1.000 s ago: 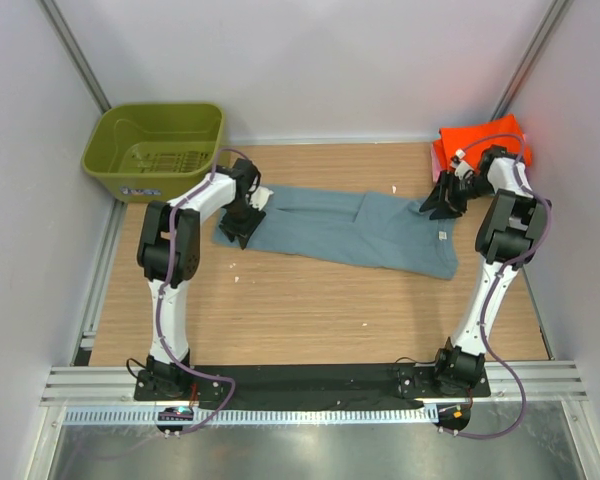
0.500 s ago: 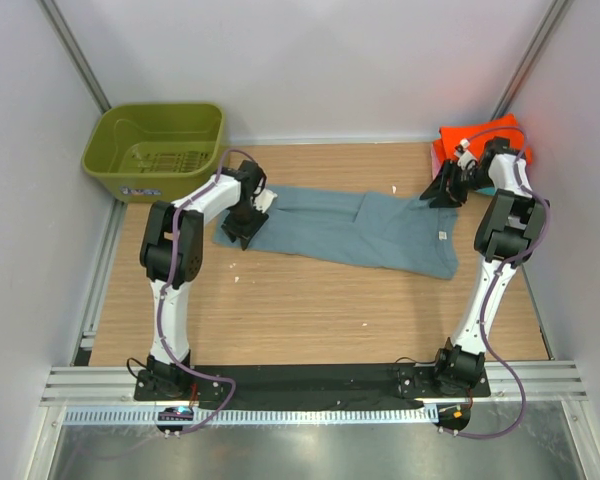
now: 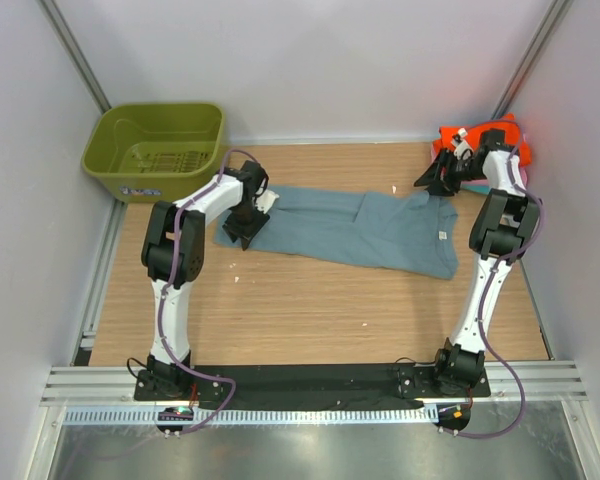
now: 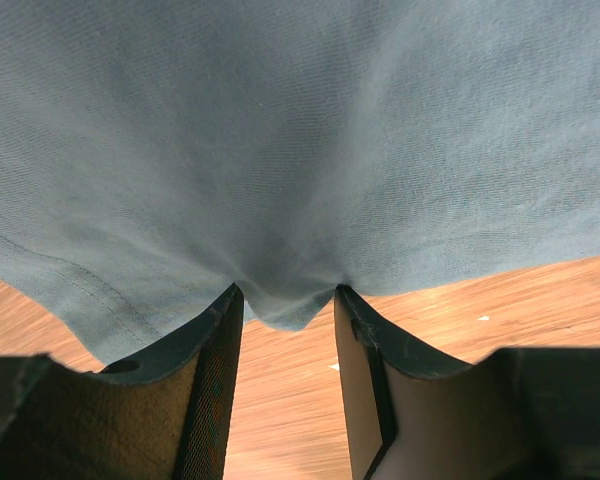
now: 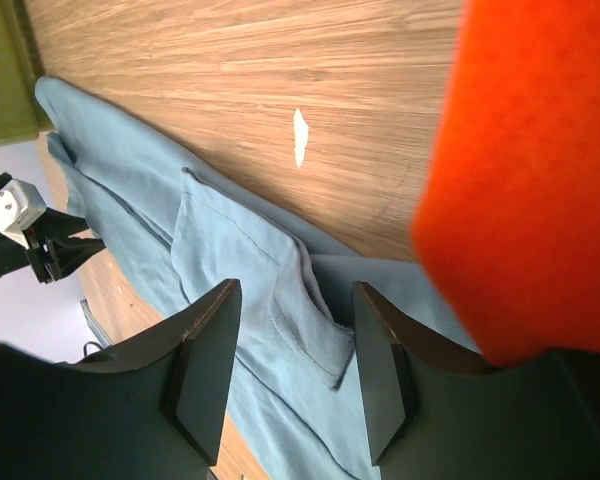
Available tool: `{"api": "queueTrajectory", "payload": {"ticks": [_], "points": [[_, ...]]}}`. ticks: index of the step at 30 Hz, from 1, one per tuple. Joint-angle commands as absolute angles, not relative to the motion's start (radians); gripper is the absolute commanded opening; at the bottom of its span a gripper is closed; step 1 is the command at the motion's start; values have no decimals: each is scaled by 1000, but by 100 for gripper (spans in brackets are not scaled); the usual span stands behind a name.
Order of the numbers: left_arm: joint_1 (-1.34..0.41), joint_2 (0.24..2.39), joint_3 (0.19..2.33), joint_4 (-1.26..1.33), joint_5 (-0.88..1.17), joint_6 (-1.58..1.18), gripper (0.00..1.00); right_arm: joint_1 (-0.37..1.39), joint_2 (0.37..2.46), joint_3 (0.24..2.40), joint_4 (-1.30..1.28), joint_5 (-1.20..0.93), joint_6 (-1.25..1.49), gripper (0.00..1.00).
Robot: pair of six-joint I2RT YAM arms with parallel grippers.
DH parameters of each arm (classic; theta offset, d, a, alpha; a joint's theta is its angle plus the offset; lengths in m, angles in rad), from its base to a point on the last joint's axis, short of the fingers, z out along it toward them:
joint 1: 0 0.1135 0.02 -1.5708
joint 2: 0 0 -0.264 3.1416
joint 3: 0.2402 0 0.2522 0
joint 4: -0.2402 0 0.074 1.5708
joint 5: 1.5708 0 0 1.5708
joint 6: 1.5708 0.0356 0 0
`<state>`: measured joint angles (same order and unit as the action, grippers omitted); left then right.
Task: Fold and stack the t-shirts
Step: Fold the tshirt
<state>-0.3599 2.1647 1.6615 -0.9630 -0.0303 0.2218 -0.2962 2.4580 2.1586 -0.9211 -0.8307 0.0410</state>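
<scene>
A large blue-grey t-shirt (image 3: 350, 232) lies folded into a long band across the table. My left gripper (image 3: 245, 228) is at its left end. In the left wrist view the jaws (image 4: 288, 292) stand apart, and the t-shirt's (image 4: 300, 150) edge bulges down between the fingertips with bare wood behind. My right gripper (image 3: 431, 183) hovers by the band's far right corner, next to a folded bright orange t-shirt (image 3: 510, 130). In its wrist view the right gripper (image 5: 295, 288) is open over a hemmed fold of the blue-grey t-shirt (image 5: 230, 230), and the orange t-shirt (image 5: 530, 170) fills the right side.
An olive-green plastic basket (image 3: 100, 150) stands at the far left corner, its edge (image 5: 0, 70) also showing in the right wrist view. A small white scrap (image 5: 300, 137) lies on the wood beyond the shirt. Grey walls close in the table on three sides.
My right gripper has moved up and toward the far side, off the shirt's right corner toward the orange t-shirt. The left gripper has barely shifted.
</scene>
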Motion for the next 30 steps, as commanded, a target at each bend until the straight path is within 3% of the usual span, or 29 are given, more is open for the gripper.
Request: {"api": "queueTrajectory", "payload": {"ticks": [1, 13, 16, 17, 19, 22, 30], "points": [[-384, 2229, 1644, -936, 48, 219, 43, -279, 2448, 2184, -903, -868, 63, 54], [-385, 2235, 1649, -934, 46, 222, 42, -261, 2438, 2145, -982, -801, 5, 54], [-385, 2235, 1648, -931, 46, 222, 42, -253, 2427, 2143, -1014, -769, -55, 32], [-385, 2237, 1647, -930, 48, 221, 42, -253, 2422, 2141, -1015, -762, -60, 16], [-385, 2241, 1654, -931, 51, 218, 42, -250, 2419, 2135, -1008, -752, -64, 6], [-387, 2247, 1660, -933, 57, 216, 42, -245, 2430, 2158, -1003, -742, -78, 1], [-387, 2243, 1655, -933, 57, 216, 42, -204, 2462, 2344, -976, -672, -181, 1]]}}
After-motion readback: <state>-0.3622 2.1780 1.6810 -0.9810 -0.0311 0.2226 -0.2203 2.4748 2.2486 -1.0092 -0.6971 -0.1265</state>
